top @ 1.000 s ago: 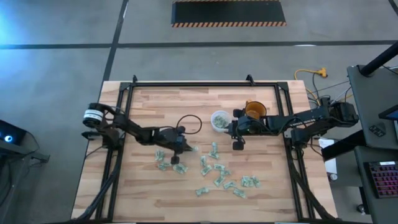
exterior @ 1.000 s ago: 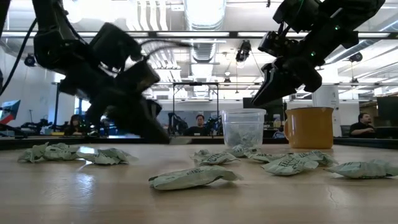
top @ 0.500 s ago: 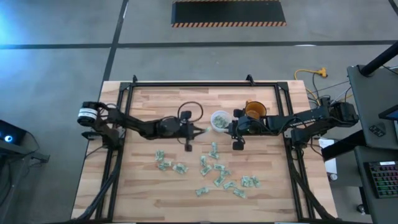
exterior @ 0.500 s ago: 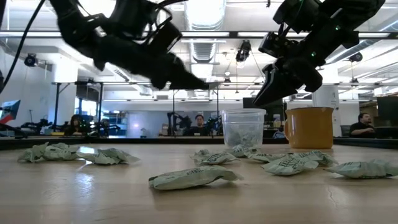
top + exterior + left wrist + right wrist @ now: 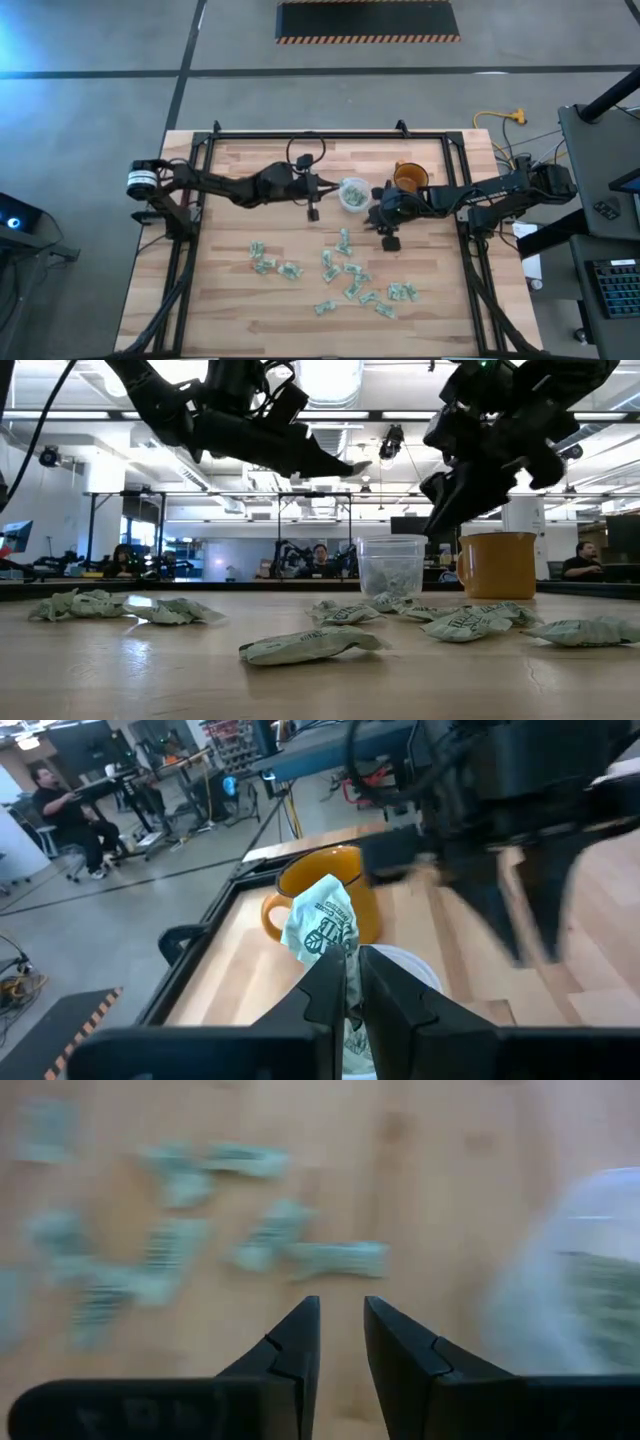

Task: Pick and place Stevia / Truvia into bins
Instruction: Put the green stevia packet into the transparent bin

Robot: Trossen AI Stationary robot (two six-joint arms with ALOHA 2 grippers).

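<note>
We're in the carry-to-drop step: the left gripper (image 5: pixel 325 189) hangs above the bench just beside the translucent cup (image 5: pixel 352 192), which stands near the middle of the bench's far edge, next to the orange mug (image 5: pixel 410 177). Left wrist view shows its fingers pinched nearly together on one sachet (image 5: pixel 325 933) — the paper sticks up between them, with the cup's white rim just past the tips. We judge the next move calls for easing the tips over the cup's mouth, then opening to let the sachet fall in; it's light paper, so it may cling to a finger. The cup already holds some sachets (visible through its wall in the low view). The right gripper (image 5: pixel 389 226) sits just on the cup's other side, toward the bench centre, fingers a narrow gap apart and holding nothing — it faces down at the loose sachets (image 5: pixel 345 275) scattered toward the near edge.
</note>
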